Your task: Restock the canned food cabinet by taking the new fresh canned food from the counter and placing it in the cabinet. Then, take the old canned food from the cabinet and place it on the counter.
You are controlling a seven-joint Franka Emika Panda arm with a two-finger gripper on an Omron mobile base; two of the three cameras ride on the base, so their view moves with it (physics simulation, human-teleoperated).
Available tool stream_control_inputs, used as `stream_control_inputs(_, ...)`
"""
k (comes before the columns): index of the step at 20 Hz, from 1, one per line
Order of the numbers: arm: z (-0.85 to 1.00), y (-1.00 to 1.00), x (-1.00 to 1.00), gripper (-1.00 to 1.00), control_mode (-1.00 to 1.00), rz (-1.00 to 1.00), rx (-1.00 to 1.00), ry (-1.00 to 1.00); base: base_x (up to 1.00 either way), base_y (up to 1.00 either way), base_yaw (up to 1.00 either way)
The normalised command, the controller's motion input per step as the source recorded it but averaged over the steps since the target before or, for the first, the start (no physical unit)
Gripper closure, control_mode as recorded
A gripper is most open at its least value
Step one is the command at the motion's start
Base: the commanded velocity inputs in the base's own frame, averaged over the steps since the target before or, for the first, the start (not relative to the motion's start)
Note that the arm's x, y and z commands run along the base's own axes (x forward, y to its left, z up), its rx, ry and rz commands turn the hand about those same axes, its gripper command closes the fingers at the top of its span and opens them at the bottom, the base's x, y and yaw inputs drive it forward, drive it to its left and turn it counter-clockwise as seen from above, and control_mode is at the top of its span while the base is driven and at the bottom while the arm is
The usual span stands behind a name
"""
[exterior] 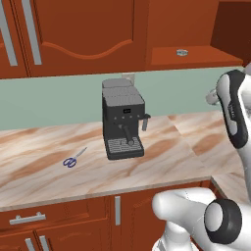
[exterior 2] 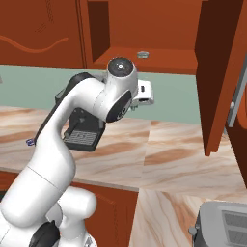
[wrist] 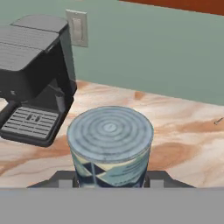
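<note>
We see the old canned food [wrist: 110, 146] close up in the hand view, upright, its ringed pale lid facing us and a bluish patterned label around its side; the gripper [wrist: 111, 179] is closed on it, one dark finger [wrist: 65, 179] pressed at each flank of the can near its base; the can hangs above the counter [wrist: 183, 144], with the marbled stone showing behind and to both sides of it. To the can's left in that view stands a black coffee machine [wrist: 33, 87] with a ribbed drip tray, and a pale wall socket [wrist: 77, 28] sits on the green backsplash above it.

The new fresh canned food [exterior: 182, 52] lies on the shelf board of the cabinet [exterior: 196, 59], a small flat silver disc near the middle of the board; from the right base view we find the same tin [exterior 2: 142, 55] on that shelf, above and a little right of the arm's wrist.

Further out, the coffee machine [exterior: 122, 120] rests on the counter [exterior: 49, 162] against the backsplash; a pair of blue-handled scissors [exterior: 73, 158] lies flat on the stone to its left, well apart from it; in the right base view a grey toaster [exterior 2: 224, 226] shows at the lower right corner, and an open cabinet door [exterior 2: 217, 72] hangs to the right of the niche.
</note>
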Motion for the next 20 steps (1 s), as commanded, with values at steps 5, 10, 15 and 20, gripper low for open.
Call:
stream_control_inputs(5,-1.00,0.42,0.20,1.00,-1.00,0.29,-0.19,0.29,0.00,0.00,0.00)
stream_control_inputs(10,-0.96,0.02,0.32,1.00,-1.00,0.20,-0.01,0.10,0.00,0.00,0.00)
stream_control_inputs(15,-0.95,-0.02,0.28,1.00,-1.00,0.13,0.05,0.00,0.00,0.00,0.00)
stream_control_inputs(20,-0.74,0.02,0.55,1.00,-1.00,0.07,0.06,0.01,0.00,0.00,0.00)
